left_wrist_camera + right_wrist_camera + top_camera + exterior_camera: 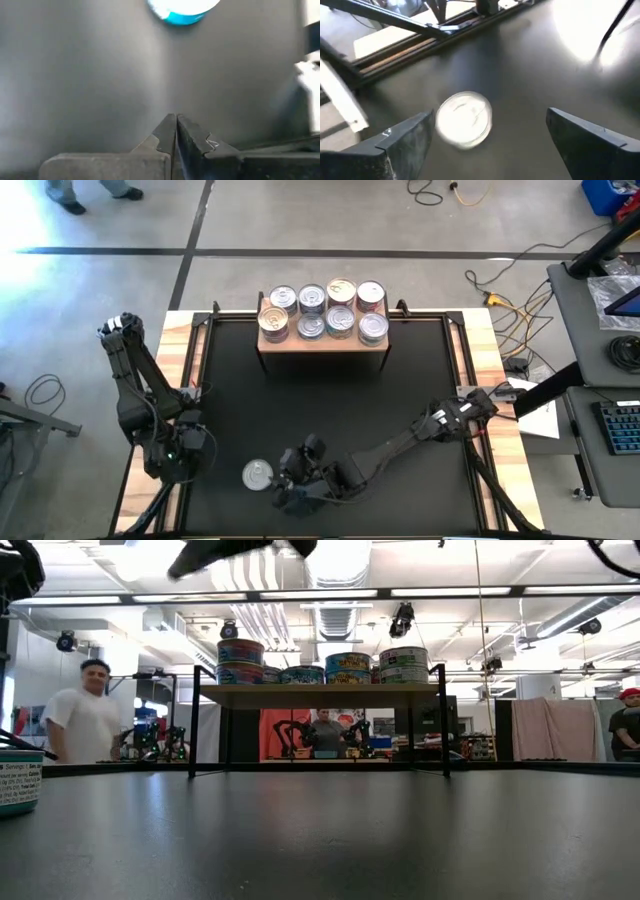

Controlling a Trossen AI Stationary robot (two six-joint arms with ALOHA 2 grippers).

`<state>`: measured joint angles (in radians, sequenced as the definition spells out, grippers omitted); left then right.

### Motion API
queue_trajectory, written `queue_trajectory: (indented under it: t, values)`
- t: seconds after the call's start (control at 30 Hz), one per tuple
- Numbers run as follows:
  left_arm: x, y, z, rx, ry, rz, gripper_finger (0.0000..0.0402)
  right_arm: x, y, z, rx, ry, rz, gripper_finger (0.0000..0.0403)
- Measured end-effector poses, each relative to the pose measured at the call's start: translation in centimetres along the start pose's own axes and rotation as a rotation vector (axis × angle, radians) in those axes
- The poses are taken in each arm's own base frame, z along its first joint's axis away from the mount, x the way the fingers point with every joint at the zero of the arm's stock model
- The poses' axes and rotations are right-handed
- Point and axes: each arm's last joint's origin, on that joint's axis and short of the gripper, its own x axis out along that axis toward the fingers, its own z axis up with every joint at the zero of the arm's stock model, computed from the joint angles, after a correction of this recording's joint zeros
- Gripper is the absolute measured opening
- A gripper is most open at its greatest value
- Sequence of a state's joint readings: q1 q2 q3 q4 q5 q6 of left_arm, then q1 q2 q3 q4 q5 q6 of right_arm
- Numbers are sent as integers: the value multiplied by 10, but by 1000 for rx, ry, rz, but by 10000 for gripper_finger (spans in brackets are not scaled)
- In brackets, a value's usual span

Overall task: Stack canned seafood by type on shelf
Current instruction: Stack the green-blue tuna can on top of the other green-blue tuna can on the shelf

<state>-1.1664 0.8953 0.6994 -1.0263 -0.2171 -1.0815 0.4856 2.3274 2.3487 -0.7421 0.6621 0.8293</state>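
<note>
**Loose tin near the front edge, end effector spread beside it**

Across the desk [330, 430], the shelf [322, 340] at the back edge carries tins in two rows, some stacked two high. One silver-lidded tin [258, 474] lies alone by the front edge. The right end effector [292, 478] sits just beside it, fingers wide apart, holding nothing. A low or off-centre approach could nudge the tin toward the edge. The left end effector [175, 131] waits at the front left corner, fingers pressed together.

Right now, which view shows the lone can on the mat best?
The high view: the lone can lies whole beside the right hand. Right wrist shows its lid blurred; low view only its side; left wrist just an edge.
</note>
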Motion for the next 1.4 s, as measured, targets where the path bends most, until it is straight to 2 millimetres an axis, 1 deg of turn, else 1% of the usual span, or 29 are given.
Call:
queue_trajectory:
  t: [0.1,0.17,0.27,0.37,0.5,0.6,0.7,0.77,0.9,0.97,1.03,1.23,1.3,1.4]
  values:
    - [-13,5,2,35,19,-2,0,15,-7,6,-59,-12,-11,375]
    - [-23,5,4,48,-20,-38,0,19,-12,13,-35,-26,-19,376]
    - [-31,8,7,31,-109,-63,0,16,-13,22,0,-65,-29,376]
    - [-31,11,6,11,-129,-58,0,3,-3,17,-30,-91,-11,376]
    - [-22,10,4,16,-96,-23,0,-11,11,-1,-51,-86,3,377]
    - [-12,9,2,27,-61,9,0,-12,15,-14,-72,-69,-9,377]
    - [-4,9,0,38,-39,47,0,-9,18,-22,-81,-62,-6,376]
    - [1,8,-1,42,-30,65,0,-8,20,-23,-46,-58,17,376]
    - [9,7,-2,52,-31,77,0,-11,31,-13,149,-117,133,376]
    - [14,7,-3,50,-35,73,0,-16,38,-8,167,-163,193,376]
    - [20,6,-4,42,-41,62,0,-23,43,-8,161,-178,223,376]
    - [34,0,-6,13,-4,27,0,-35,53,-23,213,-119,274,376]
    - [37,-2,-6,17,4,17,0,-37,52,-29,178,-92,250,376]
    - [46,-4,-7,33,-3,14,0,-36,42,-42,76,-11,144,376]
